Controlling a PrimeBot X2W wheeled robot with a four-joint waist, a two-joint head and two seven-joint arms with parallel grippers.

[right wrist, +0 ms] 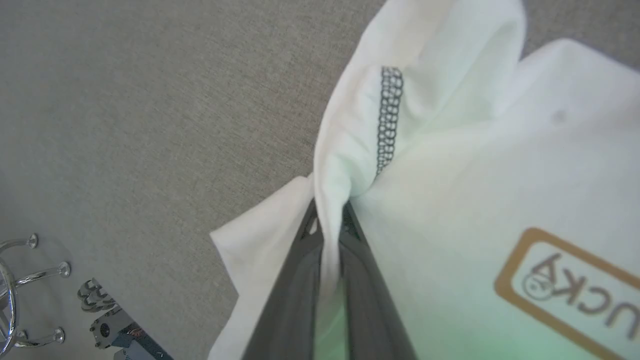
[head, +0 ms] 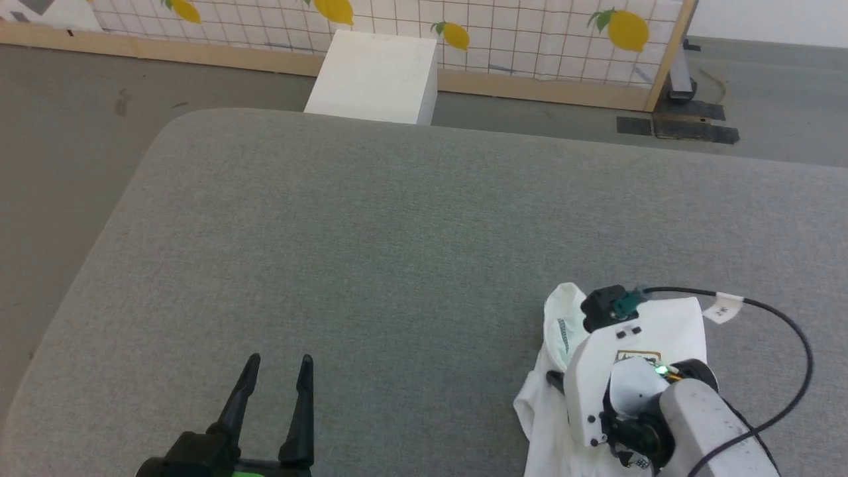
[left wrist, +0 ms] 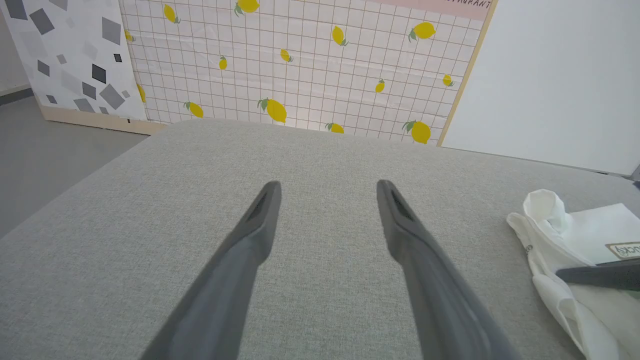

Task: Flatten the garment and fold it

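Note:
The garment is a white thin shirt, bunched at the near right of the grey padded table. Dark zigzag stitching runs along one seam, and a tan-bordered label lies flat on the fabric. My right gripper is shut on a raised fold of the garment, with cloth pinched between both fingers. In the head view the right wrist covers the middle of the shirt. My left gripper stands open over bare table at the near left, well apart from the garment. The left gripper holds nothing.
A white box stands on the floor just past the table's far edge. Behind it runs a lemon-printed panel in a wooden frame. A black cable loops over the table at the right. Chrome legs show beside the table.

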